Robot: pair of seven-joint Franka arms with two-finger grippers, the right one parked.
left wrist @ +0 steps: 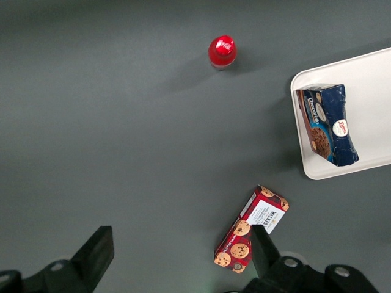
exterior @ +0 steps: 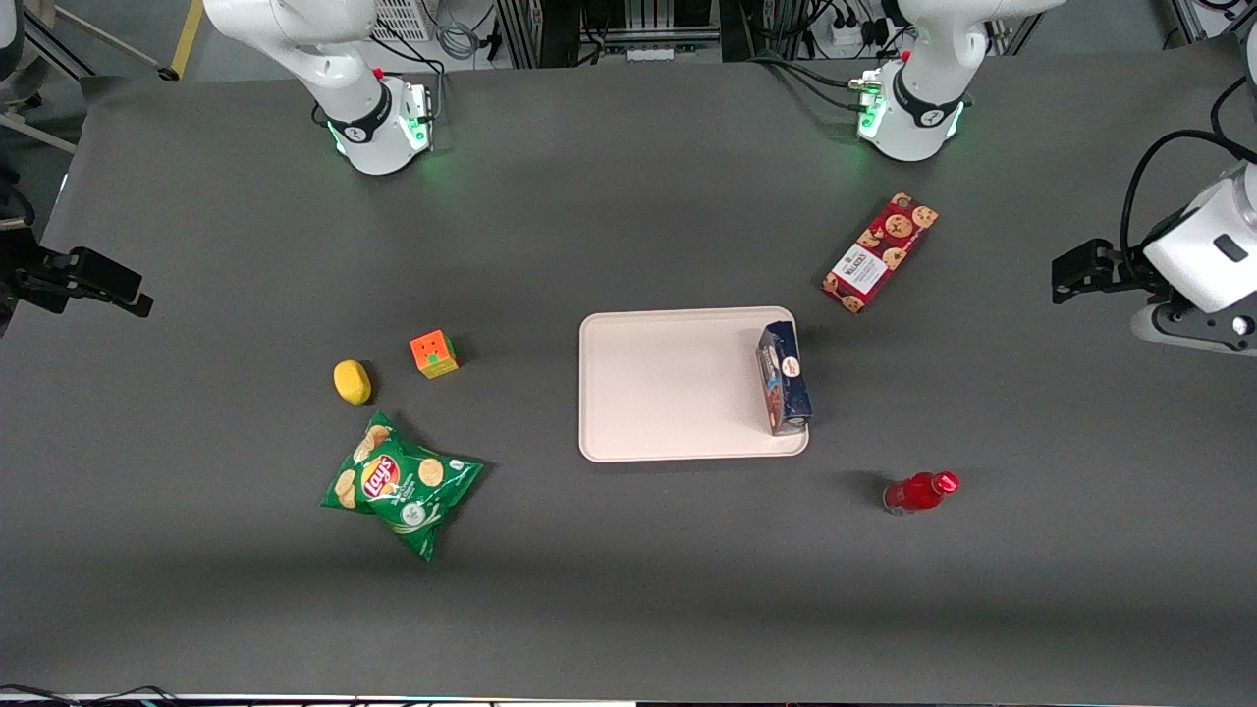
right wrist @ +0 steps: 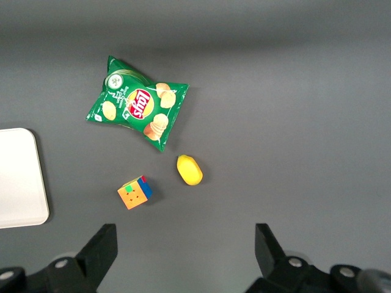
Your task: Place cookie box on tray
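The dark blue cookie box (exterior: 784, 378) stands on its long side on the pale tray (exterior: 668, 388), along the tray's edge toward the working arm's end. The left wrist view shows the same cookie box (left wrist: 330, 125) inside the tray (left wrist: 369, 73) rim. My gripper (exterior: 1068, 273) hangs over the table toward the working arm's end, well apart from the tray. It is open (left wrist: 180, 244) and holds nothing. One of its fingers (left wrist: 261, 241) overlaps the red box in the left wrist view.
A red cookie box (exterior: 881, 252) with a white label lies farther from the front camera than the tray. A red bottle (exterior: 918, 491) stands nearer. Toward the parked arm's end lie a chips bag (exterior: 401, 483), a lemon (exterior: 352, 381) and a colour cube (exterior: 434, 353).
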